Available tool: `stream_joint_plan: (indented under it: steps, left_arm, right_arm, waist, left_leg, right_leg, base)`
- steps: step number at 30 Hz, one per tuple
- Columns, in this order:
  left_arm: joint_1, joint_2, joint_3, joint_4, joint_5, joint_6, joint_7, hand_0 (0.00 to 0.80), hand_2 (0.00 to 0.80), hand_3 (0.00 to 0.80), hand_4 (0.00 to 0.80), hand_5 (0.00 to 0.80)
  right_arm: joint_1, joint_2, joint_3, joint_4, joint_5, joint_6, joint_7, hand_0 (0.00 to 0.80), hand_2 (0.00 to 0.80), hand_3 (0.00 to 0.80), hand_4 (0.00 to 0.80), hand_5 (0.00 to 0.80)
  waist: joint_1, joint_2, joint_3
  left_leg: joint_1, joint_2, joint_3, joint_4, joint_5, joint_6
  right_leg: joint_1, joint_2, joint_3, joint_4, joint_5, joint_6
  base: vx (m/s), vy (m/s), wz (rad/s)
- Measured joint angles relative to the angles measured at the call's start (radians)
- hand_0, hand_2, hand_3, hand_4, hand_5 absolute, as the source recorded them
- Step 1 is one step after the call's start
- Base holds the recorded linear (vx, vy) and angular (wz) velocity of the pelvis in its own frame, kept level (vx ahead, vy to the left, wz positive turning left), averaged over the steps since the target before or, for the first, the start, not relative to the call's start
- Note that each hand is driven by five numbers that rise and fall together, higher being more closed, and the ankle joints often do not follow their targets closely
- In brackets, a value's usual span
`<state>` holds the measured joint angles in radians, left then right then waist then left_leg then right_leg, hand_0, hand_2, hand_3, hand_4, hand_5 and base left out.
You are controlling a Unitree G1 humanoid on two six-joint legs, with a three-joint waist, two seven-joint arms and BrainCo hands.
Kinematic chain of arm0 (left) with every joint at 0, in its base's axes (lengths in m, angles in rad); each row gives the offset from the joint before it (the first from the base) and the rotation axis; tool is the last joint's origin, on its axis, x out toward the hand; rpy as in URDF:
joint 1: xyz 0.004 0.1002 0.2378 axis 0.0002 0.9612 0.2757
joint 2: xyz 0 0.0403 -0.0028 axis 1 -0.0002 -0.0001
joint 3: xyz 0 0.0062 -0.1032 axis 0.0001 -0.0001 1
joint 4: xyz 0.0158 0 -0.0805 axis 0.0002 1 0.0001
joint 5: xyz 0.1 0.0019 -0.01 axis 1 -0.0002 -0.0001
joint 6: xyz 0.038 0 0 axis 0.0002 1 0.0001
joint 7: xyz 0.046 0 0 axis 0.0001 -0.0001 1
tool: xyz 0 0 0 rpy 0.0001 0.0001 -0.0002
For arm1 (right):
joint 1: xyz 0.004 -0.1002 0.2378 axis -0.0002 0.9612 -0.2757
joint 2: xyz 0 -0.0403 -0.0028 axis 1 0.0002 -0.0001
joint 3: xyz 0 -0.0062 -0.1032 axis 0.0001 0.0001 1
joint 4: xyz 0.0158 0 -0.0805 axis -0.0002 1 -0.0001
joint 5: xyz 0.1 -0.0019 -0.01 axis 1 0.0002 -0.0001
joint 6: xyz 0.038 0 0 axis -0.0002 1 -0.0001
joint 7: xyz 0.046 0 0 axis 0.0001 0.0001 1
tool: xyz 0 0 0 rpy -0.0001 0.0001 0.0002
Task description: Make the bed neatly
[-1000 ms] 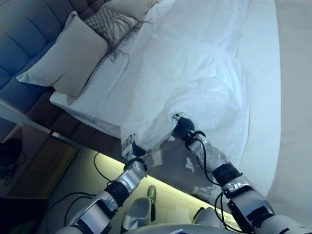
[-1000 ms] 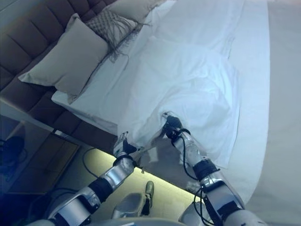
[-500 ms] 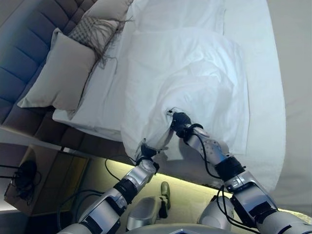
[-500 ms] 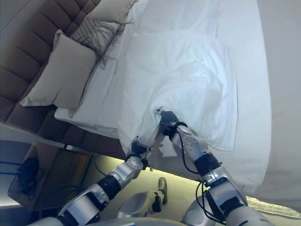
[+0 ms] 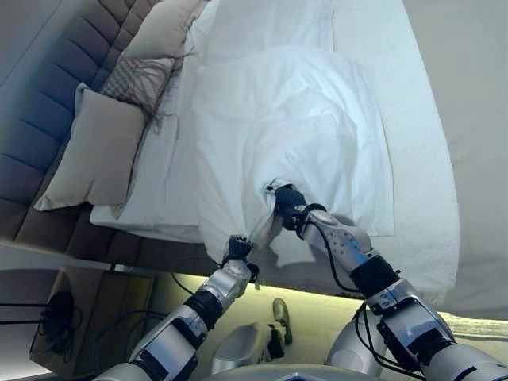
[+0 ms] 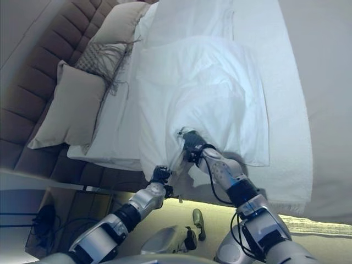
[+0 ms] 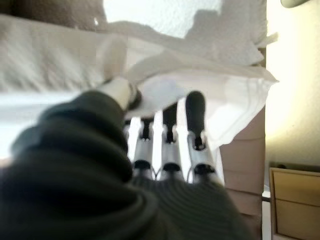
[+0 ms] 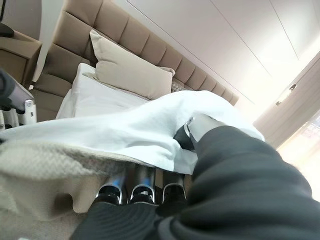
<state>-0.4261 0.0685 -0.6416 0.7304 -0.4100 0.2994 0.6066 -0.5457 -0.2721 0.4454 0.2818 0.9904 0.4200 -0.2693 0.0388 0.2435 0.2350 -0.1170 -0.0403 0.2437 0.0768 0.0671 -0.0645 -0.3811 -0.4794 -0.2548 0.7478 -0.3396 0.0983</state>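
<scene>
My left hand [image 5: 236, 248] and right hand [image 5: 287, 198] each pinch the white duvet's [image 5: 294, 127] near edge, bunched mid-bed; uneven pulling could skew it or slip my thumbs' grip.

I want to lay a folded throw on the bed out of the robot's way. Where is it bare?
Bare: the flat mattress cover along the far side, beyond the bunched white sheet. Crowded: the headboard end with its pillows, and the near edge, where the left hand and right hand pinch the sheet.
</scene>
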Motion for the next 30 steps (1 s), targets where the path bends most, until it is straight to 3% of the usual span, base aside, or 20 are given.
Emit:
stream_joint_plan:
  steps: [18, 19, 21, 30]
  left_arm:
    - [0.028, -0.010, 0.016, 0.042, -0.044, -0.075, 0.012, 0.800, 0.800, 0.800, 0.800, 0.800]
    - [0.032, -0.010, 0.017, 0.042, -0.041, -0.079, 0.022, 0.800, 0.800, 0.800, 0.800, 0.800]
    - [0.038, -0.011, 0.017, 0.042, -0.037, -0.080, 0.045, 0.800, 0.800, 0.800, 0.800, 0.800]
    - [0.068, 0.002, 0.084, 0.053, -0.033, -0.070, 0.158, 0.800, 0.800, 0.800, 0.800, 0.800]
  right_arm:
    - [0.058, -0.002, 0.000, -0.001, -0.048, -0.001, 0.022, 0.800, 0.800, 0.800, 0.800, 0.800]
    - [0.066, -0.006, 0.001, -0.001, -0.052, 0.000, 0.025, 0.769, 0.769, 0.769, 0.769, 0.769]
    - [0.088, -0.016, 0.002, -0.001, -0.057, 0.001, 0.032, 0.000, 0.000, 0.000, 0.000, 0.000]
    - [0.207, -0.018, 0.022, -0.002, -0.053, 0.017, 0.099, 0.000, 0.000, 0.000, 0.000, 0.000]
  waist:
    - [0.001, 0.021, -0.025]
    - [0.001, 0.023, -0.027]
    - [0.002, 0.020, -0.028]
    - [0.000, -0.025, -0.086]
  left_leg:
    - [0.041, -0.012, -0.001, -0.028, 0.014, 0.003]
    - [0.043, -0.012, -0.001, -0.028, 0.015, 0.004]
    - [0.058, -0.012, -0.002, -0.029, 0.015, 0.004]
    - [0.091, -0.006, -0.001, -0.044, 0.017, 0.006]
  right_leg:
    - [0.032, -0.018, -0.007, 0.013, -0.012, 0.001]
    - [0.036, -0.020, -0.010, 0.013, -0.012, 0.001]
    - [0.058, -0.024, -0.022, 0.011, -0.015, 0.003]
    - [0.117, -0.026, -0.056, -0.006, -0.020, 0.008]
  base:
    - [0.006, 0.021, 0.02]
    - [0.035, -0.029, 0.08]
    - [0.029, -0.021, 0.11]
    - [0.009, -0.005, 0.07]
